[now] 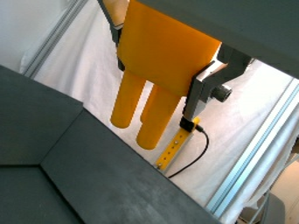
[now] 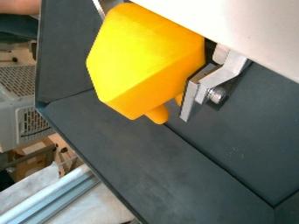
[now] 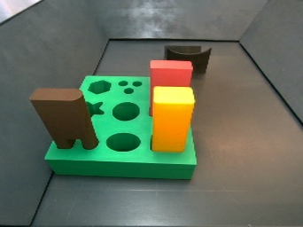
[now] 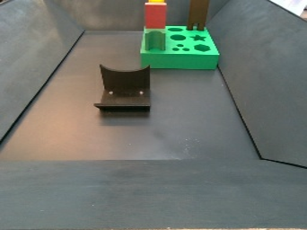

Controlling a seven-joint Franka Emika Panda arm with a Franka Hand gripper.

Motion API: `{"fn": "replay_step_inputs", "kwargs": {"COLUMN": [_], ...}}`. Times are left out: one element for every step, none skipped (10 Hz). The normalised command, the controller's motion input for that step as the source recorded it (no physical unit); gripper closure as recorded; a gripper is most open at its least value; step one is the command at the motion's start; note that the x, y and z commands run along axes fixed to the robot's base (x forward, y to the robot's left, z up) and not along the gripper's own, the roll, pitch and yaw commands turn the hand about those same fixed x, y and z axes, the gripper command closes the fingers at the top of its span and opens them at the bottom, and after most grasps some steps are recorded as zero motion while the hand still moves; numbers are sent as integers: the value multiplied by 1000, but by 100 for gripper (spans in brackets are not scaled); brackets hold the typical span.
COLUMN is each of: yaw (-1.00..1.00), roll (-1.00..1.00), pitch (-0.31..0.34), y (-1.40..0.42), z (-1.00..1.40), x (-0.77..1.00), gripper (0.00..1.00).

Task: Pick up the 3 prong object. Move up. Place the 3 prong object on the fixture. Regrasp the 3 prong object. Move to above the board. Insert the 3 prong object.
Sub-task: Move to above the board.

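Observation:
My gripper [image 1: 158, 72] is shut on the 3 prong object [image 1: 163, 52], an orange-yellow block. Two of its long prongs [image 1: 131, 101] show hanging below the silver fingers [image 1: 201, 87]. In a wrist view the object [image 2: 140, 61] fills the space between the fingers [image 2: 201, 86], with one prong tip showing under it. The gripper appears in neither side view. The green board [image 3: 119, 142] [image 4: 180, 56] lies on the dark tray floor. The dark fixture [image 3: 187, 58] [image 4: 124, 88] with its curved notch stands apart from the board, with nothing on it.
On the board stand a red block [image 3: 171, 73], a tall orange-yellow block [image 3: 173, 120] and a brown two-legged block [image 3: 66, 115]. Sloping dark tray walls [image 4: 48, 63] ring the floor. Beyond the wall [image 1: 47, 114] lie white cloth, a yellow ruler [image 1: 173, 150] and a cable.

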Motion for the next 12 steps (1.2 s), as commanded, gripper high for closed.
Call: {"fn": "replay_step_inputs", "kwargs": {"yaw": [139, 8, 7, 7, 4, 2, 0, -3, -6, -9, -11, -15], "roll": [6, -1000, -1000, -1000, -1000, -1000, -1000, -1000, -1000, -1000, -1000, -1000], "pitch": [34, -2, -7, -19, -25, -28, -31, -34, -41, -47, -51, -55], "y": [-22, -1000, -1000, -1000, -1000, -1000, -1000, -1000, -1000, -880, -555, -299], "z": [263, 124, 122, 145, 134, 139, 144, 145, 149, 133, 84, 47], "x": [10, -416, -413, -433, -440, -454, -464, -474, -515, -495, -349, -225], "gripper": [100, 100, 100, 100, 100, 100, 100, 100, 100, 100, 100, 100]}}
